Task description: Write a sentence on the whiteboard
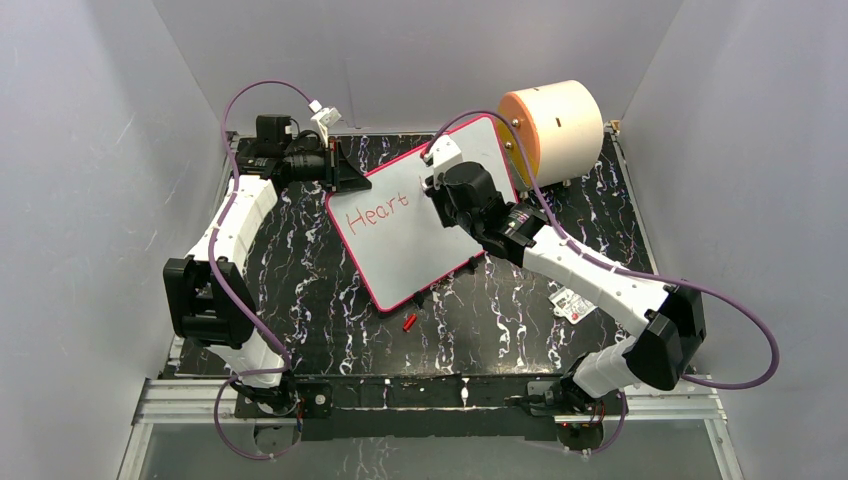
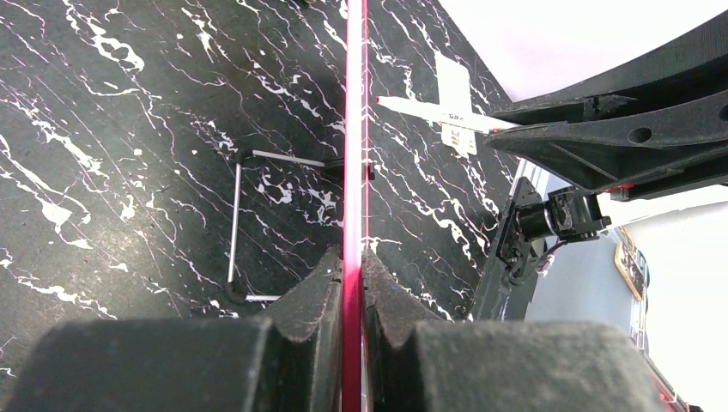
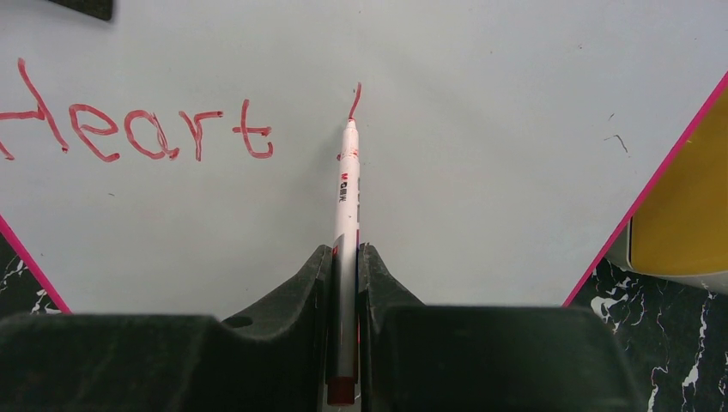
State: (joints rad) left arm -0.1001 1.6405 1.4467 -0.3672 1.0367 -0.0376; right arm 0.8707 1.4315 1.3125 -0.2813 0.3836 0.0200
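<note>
**Mid-stroke, just past "Heart"**

Finds the whiteboard slanted across the middle of the top view, over the black marbled table. Pinches its pink rim at the upper-left corner with the left gripper, fingers closed tight on the edge. Clamps a white marker in the right gripper, tip touching a short red stroke just right of the sentence, which reads only "Heart". Places a cream cylinder at upper right, beside the board's far corner.
</note>
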